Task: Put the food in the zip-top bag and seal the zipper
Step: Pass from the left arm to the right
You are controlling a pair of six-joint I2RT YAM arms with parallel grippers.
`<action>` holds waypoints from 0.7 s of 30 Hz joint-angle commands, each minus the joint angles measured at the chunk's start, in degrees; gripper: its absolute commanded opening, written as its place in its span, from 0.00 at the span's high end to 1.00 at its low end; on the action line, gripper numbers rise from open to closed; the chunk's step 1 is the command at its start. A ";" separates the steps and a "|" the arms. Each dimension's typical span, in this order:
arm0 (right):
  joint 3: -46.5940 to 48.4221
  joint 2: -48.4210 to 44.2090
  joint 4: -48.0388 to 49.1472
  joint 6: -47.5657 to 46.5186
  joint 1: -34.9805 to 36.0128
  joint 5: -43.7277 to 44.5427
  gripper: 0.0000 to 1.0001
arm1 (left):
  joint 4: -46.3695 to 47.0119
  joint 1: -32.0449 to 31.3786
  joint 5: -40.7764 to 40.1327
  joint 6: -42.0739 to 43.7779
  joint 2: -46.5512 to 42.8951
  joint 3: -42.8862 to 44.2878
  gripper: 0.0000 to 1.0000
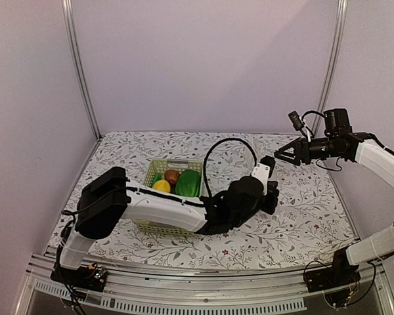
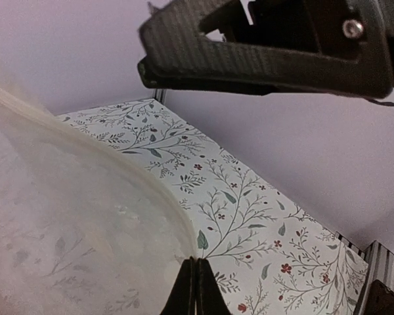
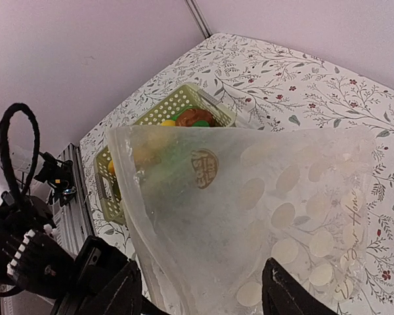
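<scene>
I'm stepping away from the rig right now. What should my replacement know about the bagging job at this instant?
The left hand is shut on the zip-top bag at its zipper edge, holding it up.
The right hand is open, facing the bag, gripping nothing.
The food lies in the green basket left of the bag, which looks empty.
Done: bag picked up.
Left: open its mouth, load the food, seal the zipper.
</scene>
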 commanded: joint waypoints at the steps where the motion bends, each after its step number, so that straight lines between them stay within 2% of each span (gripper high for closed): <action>1: -0.68 -0.49 -1.96 1.86 1.64 2.09 0.39 | 6.40 -2.25 -7.19 6.63 2.55 5.19 1.00; 8: -0.98 -2.34 -4.86 -0.88 5.48 11.25 0.40 | 7.99 -2.36 -8.19 8.22 2.73 5.08 1.00; 14: -2.08 -2.38 -4.22 -1.59 6.80 14.73 0.49 | 8.66 -2.40 -8.86 8.37 2.15 4.22 1.00; 17: -2.23 -2.51 -4.09 -1.19 7.10 15.99 0.60 | 8.55 -2.40 -9.59 8.20 1.98 3.90 1.00; 19: -2.29 -2.66 -3.88 -0.83 7.15 17.01 0.75 | 8.40 -2.40 -9.94 8.03 1.88 3.82 1.00; 20: -2.37 -2.75 -3.69 -0.78 7.14 17.78 0.85 | 8.06 -2.41 -9.73 8.03 1.90 3.96 0.97; 21: -2.58 -2.94 -3.27 -0.77 7.12 18.73 0.93 | 7.63 -2.45 -9.62 8.10 1.71 4.03 0.86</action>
